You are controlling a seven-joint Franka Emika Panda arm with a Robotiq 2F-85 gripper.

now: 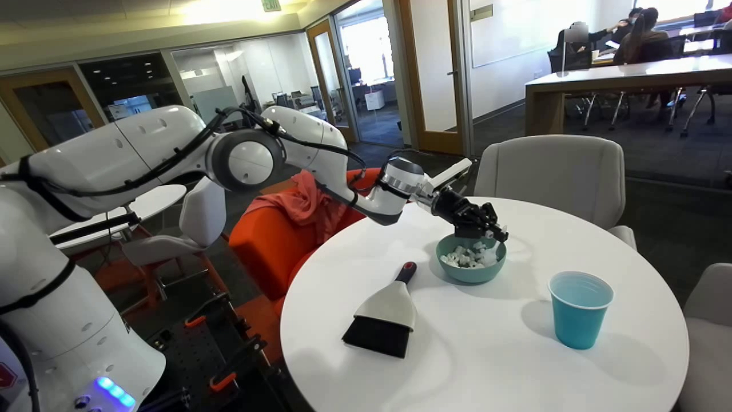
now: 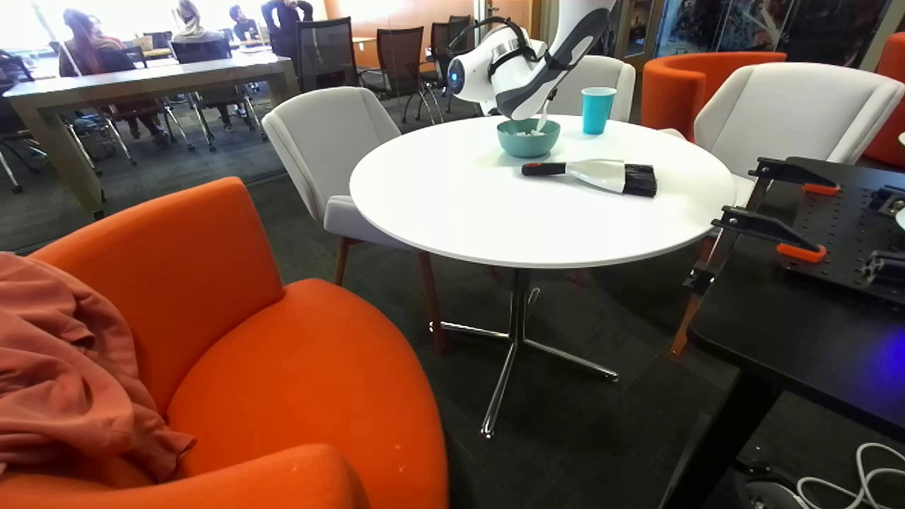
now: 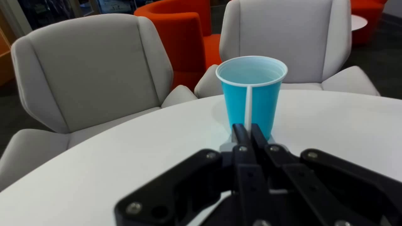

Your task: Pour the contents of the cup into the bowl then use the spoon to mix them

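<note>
At twelve o'clock from the gripper point(image 3: 248, 129), wrist view, sat the cup point(image 3: 265, 103). Yep, gripper was pinching the spoon point(image 3: 248, 108).

In an exterior view, EXIT reads in green capitals on the sign point(image 1: 270, 5) up by the ceiling point(image 1: 131, 8). Beside a wood-framed door point(image 1: 433, 68) there, a plaque point(image 1: 481, 12) is too small to read. At the left edge, a red label point(image 1: 6, 375), cut by the frame, stands on a pale surface point(image 1: 11, 357); its markings cannot be made out. In the wrist view, dark panels point(image 3: 116, 5) along the top edge carry pale marks too blurred to read.
</note>
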